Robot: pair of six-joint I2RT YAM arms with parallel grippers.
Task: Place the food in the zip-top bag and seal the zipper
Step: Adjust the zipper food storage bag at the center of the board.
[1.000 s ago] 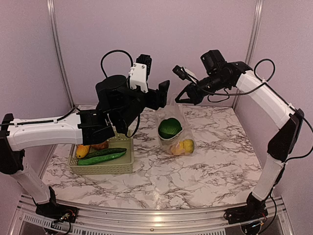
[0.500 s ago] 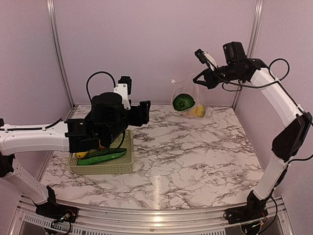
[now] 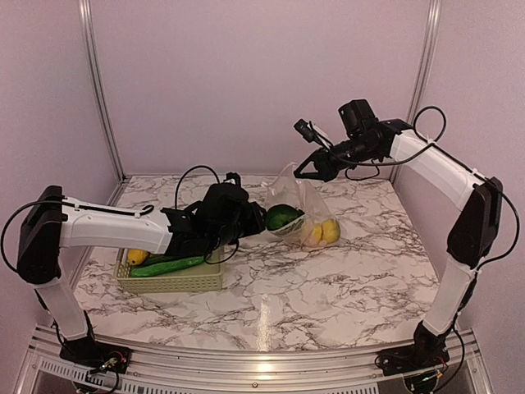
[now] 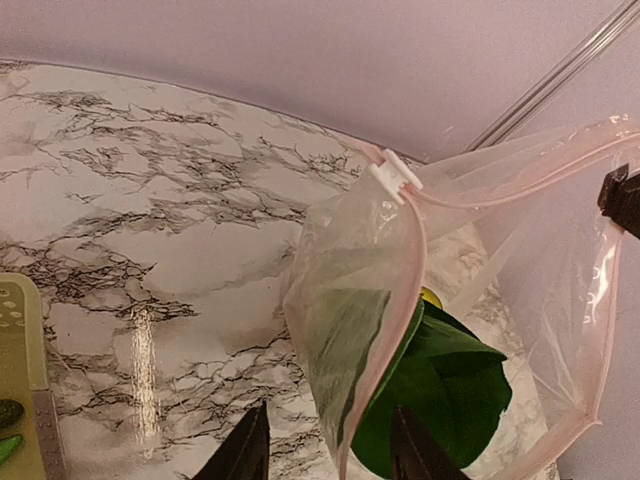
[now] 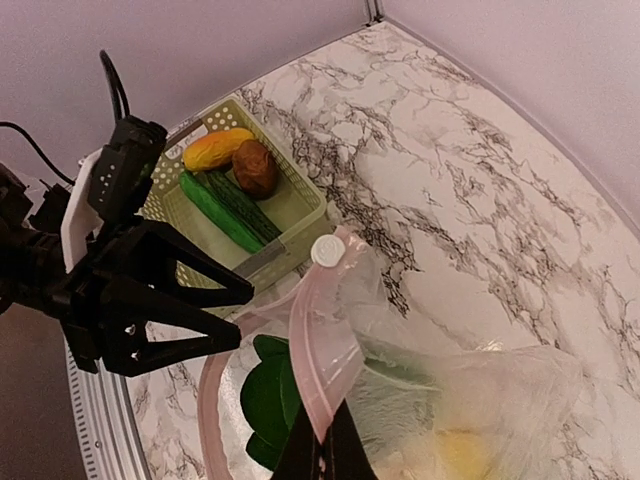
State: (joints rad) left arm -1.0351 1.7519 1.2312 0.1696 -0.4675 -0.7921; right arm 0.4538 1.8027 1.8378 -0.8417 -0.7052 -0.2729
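Right gripper point(image 3: 314, 167): your fingers pinch the zipper point(image 5: 318, 340), holding up the zip-top bag point(image 3: 305, 195) over the marble table point(image 3: 361, 279).
Left gripper point(image 3: 256, 222): about half open, the bag's mouth edge between its fingertips.
Food: green vegetable point(image 3: 283, 217) and yellow fruit point(image 3: 330, 231) bagged; cucumber point(image 3: 168, 267) lies in the basket point(image 3: 176, 283).
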